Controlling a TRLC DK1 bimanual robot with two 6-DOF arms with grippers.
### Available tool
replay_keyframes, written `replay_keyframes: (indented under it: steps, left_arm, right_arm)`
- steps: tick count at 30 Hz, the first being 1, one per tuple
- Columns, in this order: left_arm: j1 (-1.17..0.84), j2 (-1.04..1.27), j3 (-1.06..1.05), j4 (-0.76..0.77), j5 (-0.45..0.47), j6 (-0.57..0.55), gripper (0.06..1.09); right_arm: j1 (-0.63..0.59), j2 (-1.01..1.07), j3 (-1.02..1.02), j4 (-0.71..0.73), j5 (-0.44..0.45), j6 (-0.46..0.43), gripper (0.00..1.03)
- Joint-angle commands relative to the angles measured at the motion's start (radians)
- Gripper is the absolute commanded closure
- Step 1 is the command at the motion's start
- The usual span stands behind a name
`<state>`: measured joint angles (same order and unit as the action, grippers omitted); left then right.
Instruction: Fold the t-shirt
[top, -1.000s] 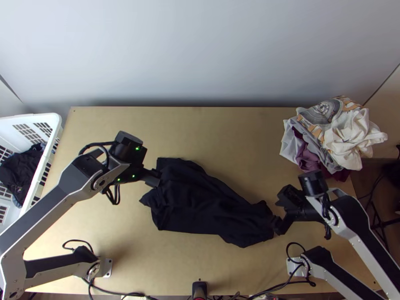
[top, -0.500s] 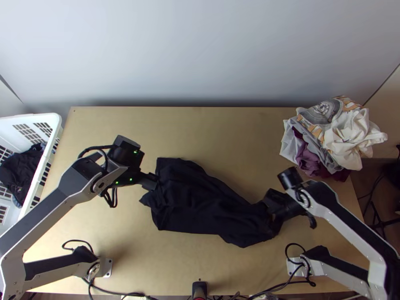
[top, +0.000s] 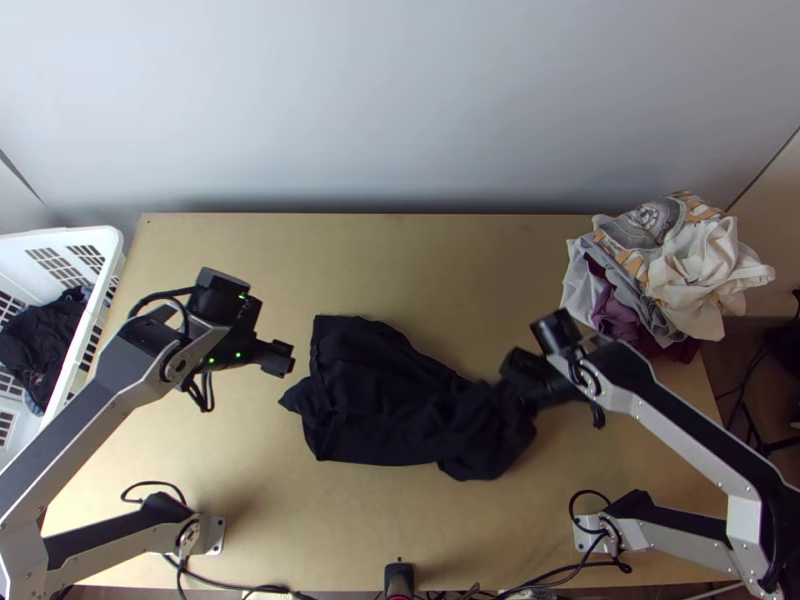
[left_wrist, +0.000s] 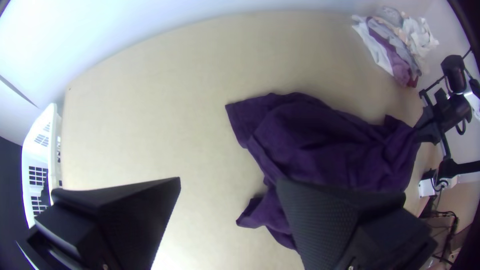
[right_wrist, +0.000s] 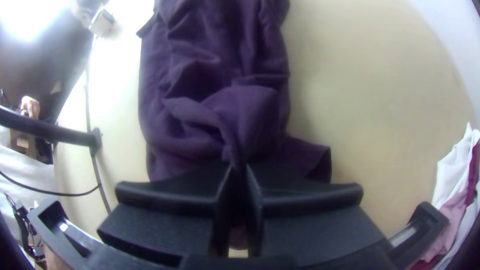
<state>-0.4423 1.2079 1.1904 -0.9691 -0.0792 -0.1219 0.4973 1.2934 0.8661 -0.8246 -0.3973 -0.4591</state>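
Top view gives you the layout, so I'm using the table (top: 470, 270) as the landmark for everything. White laundry basket (top: 112, 242) sits at the table's left edge with dark clothes (top: 45, 340) in it, probably so you've got the next stuff within reach of the left arm. The t-shirt (top: 375, 400) is around the table's middle, dark and rumpled, not spread flat, which at least puts it where both arms can get at it. Pile of pale and purple cloths (top: 665, 270) is at the table's far right corner, hanging over the edge, and imo that's parked there to stay out of your fold's way.

Your right gripper (right_wrist: 240, 167) is over the table's right half, clamped on a pinch of the t-shirt at its bunched end. My guess is you want that end brought in toward the table's middle, so a grip there makes sense. Small bite though, so it might drag a wad along instead of making a crease. Your left gripper (left_wrist: 229, 179) is over the table's left half, fingers spread with nothing between them, tbh nicely placed to pin or flatten the other end next.
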Motion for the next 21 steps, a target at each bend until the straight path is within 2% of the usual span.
replay_keyframes:
  steps: [1,8,12,17,18,19,20,21]
  left_arm:
    - [0.056,-0.021,-0.022,0.006,0.002,0.03,0.15]
    - [0.086,-0.039,-0.04,0.009,0.002,0.059,0.15]
    - [0.123,-0.039,-0.048,0.02,0.002,0.091,0.15]
    - [0.152,-0.042,-0.054,0.021,0.002,0.117,0.15]
    - [0.154,-0.044,-0.055,0.021,0.004,0.117,0.15]
    - [0.157,-0.044,-0.057,0.021,0.004,0.119,0.15]
    - [0.16,-0.042,-0.058,0.023,0.004,0.119,0.15]
    - [0.163,-0.042,-0.06,0.024,0.006,0.119,0.15]
  right_arm:
    - [0.029,0.098,0.248,0.038,0.003,0.045,1.0]
    - [-0.031,0.394,0.53,0.11,0.017,0.057,1.0]
    - [-0.057,0.587,0.676,0.226,0.071,0.149,1.0]
    - [-0.062,0.791,0.818,0.341,0.149,0.203,1.0]
    - [-0.062,0.828,0.852,0.347,0.158,0.232,0.96]
    - [-0.062,0.854,0.878,0.347,0.161,0.255,0.81]
    - [-0.063,0.874,0.895,0.354,0.169,0.286,0.57]
    - [-0.065,0.883,0.901,0.349,0.169,0.316,0.28]
